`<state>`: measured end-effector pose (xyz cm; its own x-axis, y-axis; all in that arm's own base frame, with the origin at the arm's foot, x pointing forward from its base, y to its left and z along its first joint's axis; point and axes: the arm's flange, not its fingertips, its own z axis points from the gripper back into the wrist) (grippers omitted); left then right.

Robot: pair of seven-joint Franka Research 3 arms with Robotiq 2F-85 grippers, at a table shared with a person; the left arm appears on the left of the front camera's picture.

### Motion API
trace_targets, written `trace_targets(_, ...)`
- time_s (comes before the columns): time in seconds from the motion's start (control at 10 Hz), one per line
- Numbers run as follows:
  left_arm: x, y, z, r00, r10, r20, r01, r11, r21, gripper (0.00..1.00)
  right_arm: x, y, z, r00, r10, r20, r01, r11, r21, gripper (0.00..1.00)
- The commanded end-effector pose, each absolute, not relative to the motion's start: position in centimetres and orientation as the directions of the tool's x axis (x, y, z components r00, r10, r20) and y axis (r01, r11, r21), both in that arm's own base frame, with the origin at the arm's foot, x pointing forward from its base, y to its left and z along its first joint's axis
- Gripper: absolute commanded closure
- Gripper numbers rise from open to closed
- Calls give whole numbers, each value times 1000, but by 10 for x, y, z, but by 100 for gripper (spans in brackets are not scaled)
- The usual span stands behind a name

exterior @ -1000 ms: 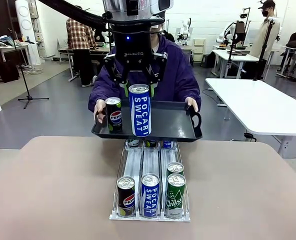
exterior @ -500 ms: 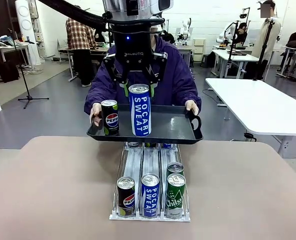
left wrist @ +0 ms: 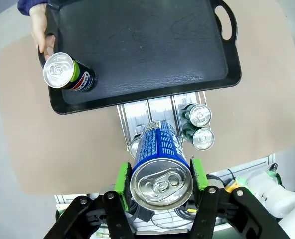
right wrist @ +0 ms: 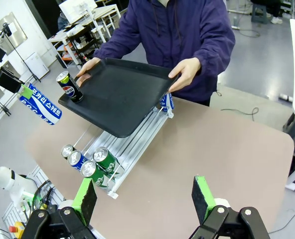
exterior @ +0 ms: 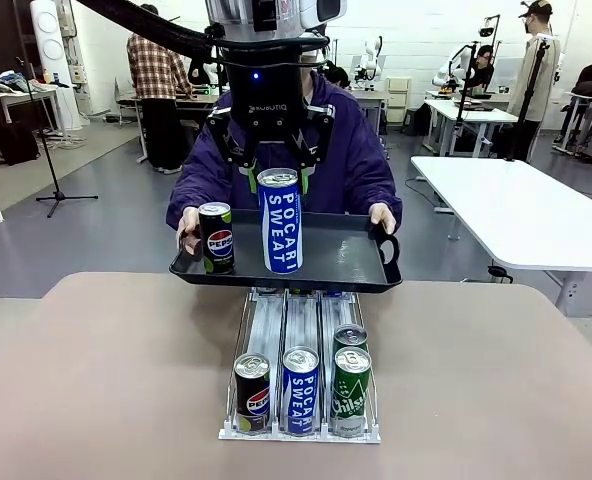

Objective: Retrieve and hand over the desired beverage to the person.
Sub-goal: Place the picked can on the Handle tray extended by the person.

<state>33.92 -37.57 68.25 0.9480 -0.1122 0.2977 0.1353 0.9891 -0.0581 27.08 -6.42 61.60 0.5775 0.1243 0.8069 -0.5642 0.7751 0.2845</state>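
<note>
Black tray (exterior: 346,262) held by person (exterior: 351,150) over table's far edge; Pepsi can (exterior: 215,238) stands at its left end. Left gripper (exterior: 278,178) clamped on blue Pocari Sweat can (exterior: 280,222), hanging short of tray. Step: handover. Next: lower can upright onto bare tray, release. Right gripper (right wrist: 145,195) jaws apart, holding nothing, above table's near side.

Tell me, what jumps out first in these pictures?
A tall blue Pocari Sweat can hangs in mid-air, clamped in the left gripper whose jaws press its sides. Just beyond it, the person in a purple jacket holds out a black tray with a Pepsi can standing at one end. Below, on the table, a rack lines up more cans.
</note>
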Motion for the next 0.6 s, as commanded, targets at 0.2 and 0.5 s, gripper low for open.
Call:
trace_targets(0.2, 361, -406, 692, 947, -132, 295, 150, 988, -40, 42, 274, -64, 615, 570, 123, 812, -586, 754, 297, 0)
trace_targets(0.5, 402, -443, 686, 940, -124, 317, 120, 992, 32, 42, 274, -64, 615, 570, 123, 812, -586, 754, 297, 0)
